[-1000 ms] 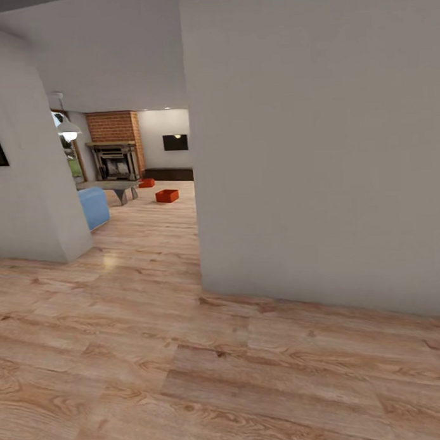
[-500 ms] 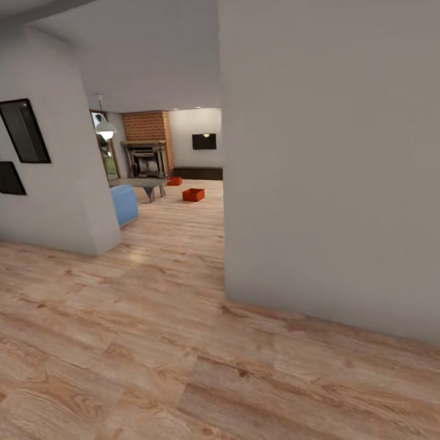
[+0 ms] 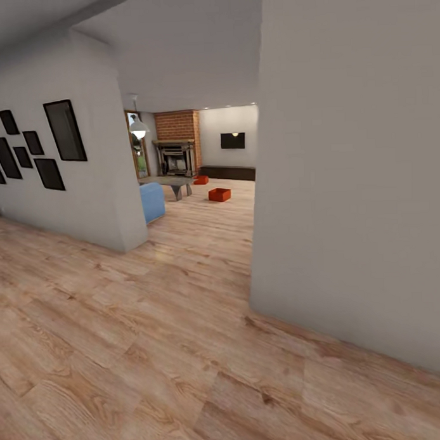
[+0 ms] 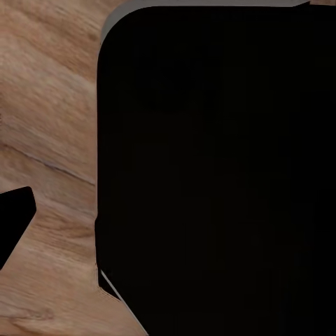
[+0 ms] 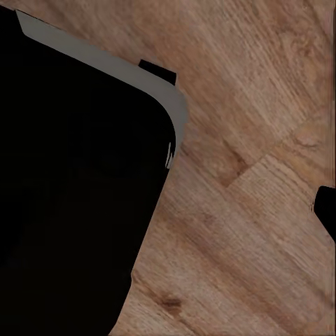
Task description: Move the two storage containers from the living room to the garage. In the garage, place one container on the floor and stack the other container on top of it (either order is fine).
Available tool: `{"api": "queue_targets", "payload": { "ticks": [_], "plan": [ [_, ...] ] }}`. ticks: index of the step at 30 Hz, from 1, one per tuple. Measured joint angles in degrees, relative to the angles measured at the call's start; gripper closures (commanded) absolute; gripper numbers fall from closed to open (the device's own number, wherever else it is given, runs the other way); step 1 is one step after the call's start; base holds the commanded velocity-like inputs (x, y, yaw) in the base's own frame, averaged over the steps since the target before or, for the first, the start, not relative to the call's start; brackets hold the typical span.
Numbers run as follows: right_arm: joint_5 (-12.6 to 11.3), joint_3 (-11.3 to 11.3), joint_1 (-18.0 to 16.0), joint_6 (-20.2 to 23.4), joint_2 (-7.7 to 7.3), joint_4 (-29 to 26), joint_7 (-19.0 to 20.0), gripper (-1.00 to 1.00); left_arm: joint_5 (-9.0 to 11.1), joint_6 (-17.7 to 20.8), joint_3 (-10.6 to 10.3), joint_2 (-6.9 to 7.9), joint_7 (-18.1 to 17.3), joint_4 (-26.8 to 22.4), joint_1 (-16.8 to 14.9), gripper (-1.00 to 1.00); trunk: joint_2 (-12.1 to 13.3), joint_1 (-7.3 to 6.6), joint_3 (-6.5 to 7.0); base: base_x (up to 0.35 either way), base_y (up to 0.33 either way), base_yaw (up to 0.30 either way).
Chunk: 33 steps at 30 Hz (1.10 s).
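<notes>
Floor: light wood planks [image 3: 154,324].
Room: living room ahead, two bins [image 3: 220,194] [image 3: 201,180] near the fireplace [image 3: 176,157].
Change: view swung left; framed pictures [image 3: 64,130] appeared.
Jaws: both apparently hidden, cannot tell.

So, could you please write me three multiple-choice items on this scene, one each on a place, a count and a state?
1. Where do the two storage containers sit?
A. On the wood-plank floor of the living room, past the doorway
B. On the low table
C. On the blue seat

2. How many orange-red containers are in view?
A. One
B. Two
C. Three

3. What state is the hanging lamp in?
A. Lit
B. Dark
C. Fallen to the floor

Answers:
1. A: the nearer container and the farther container both rest on the planks, in front of the brick fireplace.
2. B: those two bins are all the head view shows.
3. A: the hanging lamp glows bright beneath its shade.
</notes>
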Motion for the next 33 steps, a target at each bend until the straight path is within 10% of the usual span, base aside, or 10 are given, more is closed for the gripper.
{"api": "queue_targets", "payload": {
  "ticks": [16, 33],
  "plan": [
    [0.00, 0.00, 0.01, 0.00, 0.00, 0.00, -0.07, -1.00, -0.01, 0.00, 0.02, 0.01, 0.00, 0.00, 0.00, -1.00, 0.00, 0.00, 0.00, 0.322, 0.000, 0.259],
    [-0.01, 0.00, 0.00, -0.01, -0.09, 0.00, -0.07, -1.00, -0.01, 0.00, 0.01, 0.02, 0.00, 0.00, 0.00, -1.00, 0.00, 0.00, 0.00, 0.322, 0.000, 0.017]
  ]
}}
